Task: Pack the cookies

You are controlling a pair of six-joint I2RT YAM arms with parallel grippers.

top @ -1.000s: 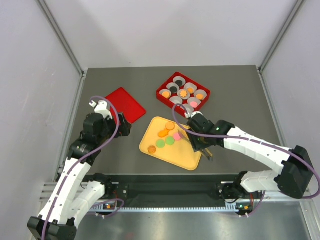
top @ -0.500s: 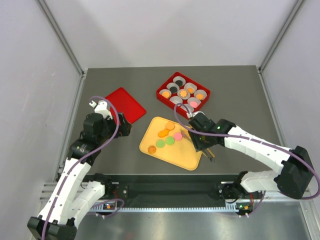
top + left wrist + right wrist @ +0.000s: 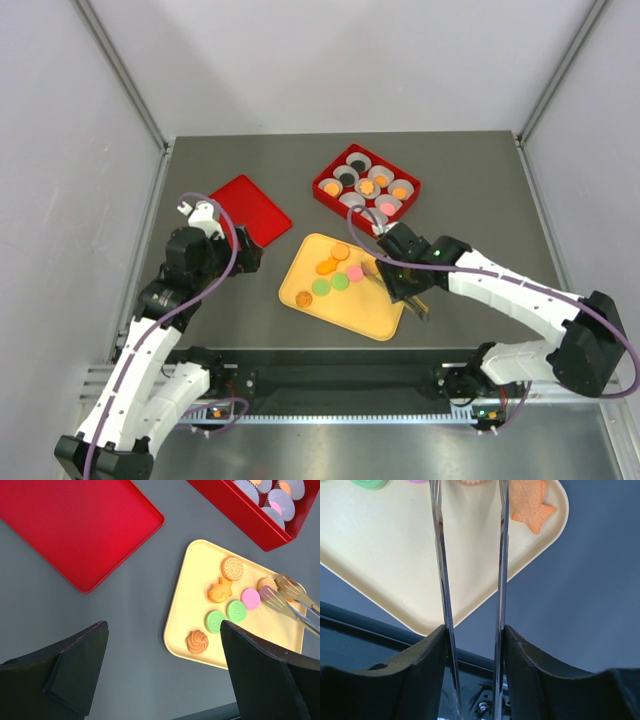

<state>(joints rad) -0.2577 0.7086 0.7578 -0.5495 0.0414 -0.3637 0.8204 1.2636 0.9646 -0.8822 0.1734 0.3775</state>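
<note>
Several cookies lie on a yellow tray (image 3: 372,312): orange ones (image 3: 326,267), two green (image 3: 340,281), one pink (image 3: 354,272). My right gripper (image 3: 403,287) is shut on metal tongs (image 3: 378,274) that reach over the tray's right part. In the right wrist view the gripper (image 3: 472,640) holds the tongs (image 3: 440,565) with their arms apart, a round orange cookie (image 3: 470,481) between them. A red box (image 3: 330,195) of paper cups holds more cookies (image 3: 367,186). My left gripper (image 3: 247,256) is open and empty, also in its own view (image 3: 163,627).
A flat red lid (image 3: 250,208) lies left of the box, by my left gripper; it also shows in the left wrist view (image 3: 75,525). A fish-shaped orange cookie (image 3: 530,505) lies just right of the tongs. The table's front rail (image 3: 320,360) runs below the tray.
My right gripper has shifted very slightly with the tongs over the tray. The left arm has not moved.
</note>
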